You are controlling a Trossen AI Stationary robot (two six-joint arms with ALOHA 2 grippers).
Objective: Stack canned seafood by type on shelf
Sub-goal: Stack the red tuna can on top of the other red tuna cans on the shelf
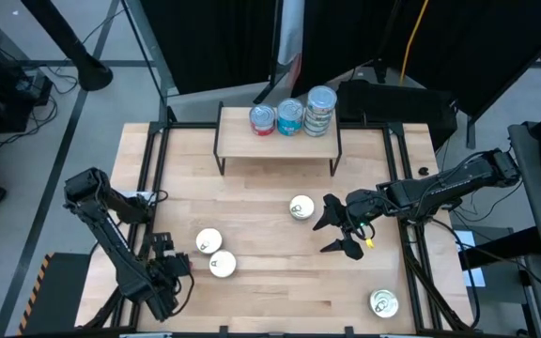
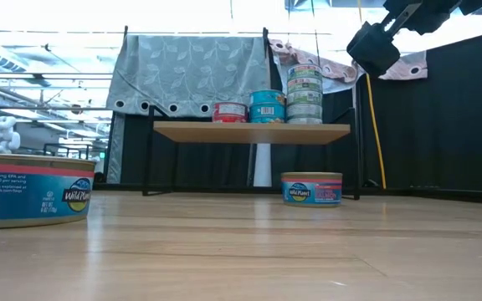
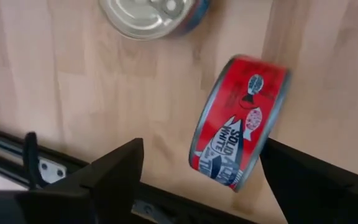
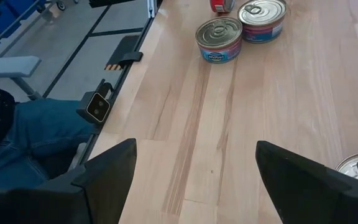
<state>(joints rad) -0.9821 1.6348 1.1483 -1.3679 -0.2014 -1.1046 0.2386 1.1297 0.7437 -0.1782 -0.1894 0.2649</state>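
Wooden and pale, the desk [image 1: 280, 282] carried a small low shelf with a light wooden top and thin black legs [image 1: 280, 143] at its far edge, on which three stacks of flat round metal tins [image 1: 292, 115] stood side by side: a red-sided one, a blue one and a taller green-sided one. The left end effector [image 3: 201, 171] was seen near the desk's front left corner, its jaws spread wide, with a red-sided tin printed with white fish [image 3: 240, 121] lying tilted on its edge between them, not clamped. Two silver-lidded tins [image 1: 215, 253] were placed just beside it. The right end effector [image 1: 343, 228] was held above the desk's right middle, wide open and empty, near a cream-lidded tin [image 1: 301, 207]. Another tin [image 1: 384, 303] lay at the front right.
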